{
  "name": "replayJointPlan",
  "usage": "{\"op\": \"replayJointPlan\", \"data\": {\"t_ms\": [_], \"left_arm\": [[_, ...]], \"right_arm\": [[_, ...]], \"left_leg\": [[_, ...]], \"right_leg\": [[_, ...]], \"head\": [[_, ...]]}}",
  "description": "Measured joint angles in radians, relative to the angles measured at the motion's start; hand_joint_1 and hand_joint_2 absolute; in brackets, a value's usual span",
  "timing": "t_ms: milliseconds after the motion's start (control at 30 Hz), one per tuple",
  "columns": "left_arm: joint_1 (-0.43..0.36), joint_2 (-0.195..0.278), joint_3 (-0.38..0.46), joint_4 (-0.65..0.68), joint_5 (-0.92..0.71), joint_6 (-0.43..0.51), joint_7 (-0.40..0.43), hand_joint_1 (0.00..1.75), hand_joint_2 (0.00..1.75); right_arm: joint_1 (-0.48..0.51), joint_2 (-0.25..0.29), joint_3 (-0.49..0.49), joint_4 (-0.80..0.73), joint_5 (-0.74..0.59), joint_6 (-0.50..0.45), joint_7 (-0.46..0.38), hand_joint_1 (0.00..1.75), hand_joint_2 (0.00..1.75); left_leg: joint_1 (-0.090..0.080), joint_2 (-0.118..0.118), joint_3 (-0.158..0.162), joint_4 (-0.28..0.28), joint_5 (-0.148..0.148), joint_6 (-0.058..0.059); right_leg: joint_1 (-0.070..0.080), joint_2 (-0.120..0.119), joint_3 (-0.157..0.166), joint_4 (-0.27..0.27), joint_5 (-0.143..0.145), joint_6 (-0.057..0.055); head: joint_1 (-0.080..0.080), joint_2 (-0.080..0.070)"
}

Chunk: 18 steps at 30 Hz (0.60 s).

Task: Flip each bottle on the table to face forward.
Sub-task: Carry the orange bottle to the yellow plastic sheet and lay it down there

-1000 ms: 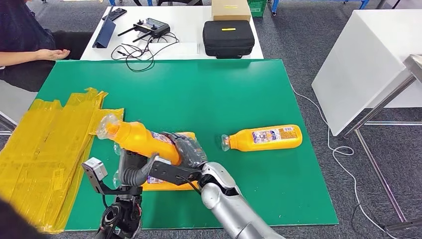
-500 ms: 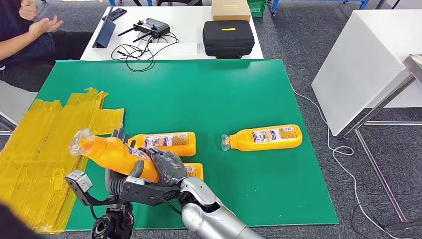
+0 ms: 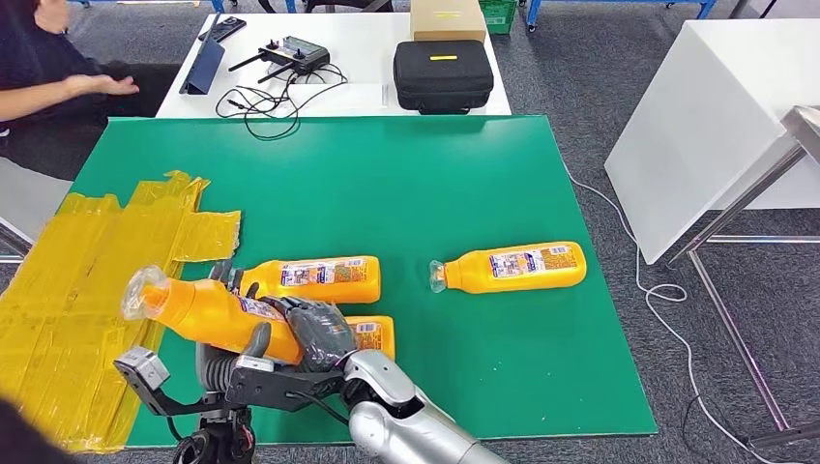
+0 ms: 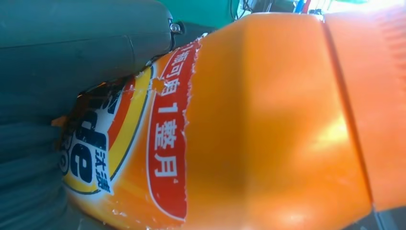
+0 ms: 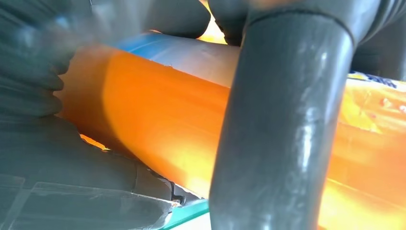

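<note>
Both hands grip one orange bottle (image 3: 208,314) — lifted above the green table's (image 3: 435,184) near-left edge, tilted, cap end out over the yellow sheet (image 3: 82,280); the right hand (image 3: 311,333) wraps its base, the left hand (image 3: 224,360) closes on it from beneath; three more bottles lie flat: one just behind (image 3: 314,278), one partly hidden (image 3: 372,333), one to the right (image 3: 512,268).

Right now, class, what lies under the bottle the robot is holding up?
Under the held bottle lies another orange bottle on the green table; just its end shows, the rest covered by the right hand.
</note>
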Motion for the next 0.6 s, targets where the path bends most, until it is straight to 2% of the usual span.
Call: {"op": "replayJointPlan", "data": {"t_ms": [233,267,367,400,600], "left_arm": [[0.023,0.012,0.0,-0.013,0.03,-0.008,-0.025,1.75,1.75],[0.025,0.013,0.001,-0.014,0.032,-0.01,-0.028,1.75,1.75],[0.029,0.015,0.002,-0.022,0.031,-0.01,-0.027,1.75,1.75],[0.032,0.017,0.004,-0.027,0.029,-0.009,-0.026,1.75,1.75],[0.038,0.031,0.019,-0.077,-0.014,0.014,-0.013,1.75,1.75]], "right_arm": [[-0.01,0.0,0.013,0.032,-0.019,0.0,-0.056,1.71,1.75],[-0.011,0.0,0.013,0.035,-0.019,0.0,-0.062,1.29,1.75],[-0.011,0.0,0.013,0.039,-0.021,-0.001,-0.072,0.01,0.44],[-0.01,0.0,0.012,0.041,-0.025,-0.001,-0.081,0.0,0.0],[-0.006,-0.002,-0.016,0.048,-0.051,0.007,-0.143,0.0,0.0]], "left_leg": [[0.0,0.0,0.0,0.0,0.0,0.0],[0.0,0.0,0.0,0.0,0.0,0.0],[0.0,0.0,0.0,0.0,0.0,0.0],[0.0,0.0,0.0,0.0,0.0,0.0],[0.0,0.0,-0.001,0.0,0.0,0.0]], "right_leg": [[0.0,0.0,0.0,0.0,0.0,0.0],[0.0,0.0,0.0,0.0,0.0,0.0],[0.0,0.0,0.0,0.0,0.0,0.0],[0.0,0.0,0.0,0.0,0.0,0.0],[0.0,0.0,-0.001,0.0,0.0,0.0]], "head": [[0.0,0.0],[0.0,0.0],[0.0,0.0],[0.0,0.0],[0.0,0.0]]}}
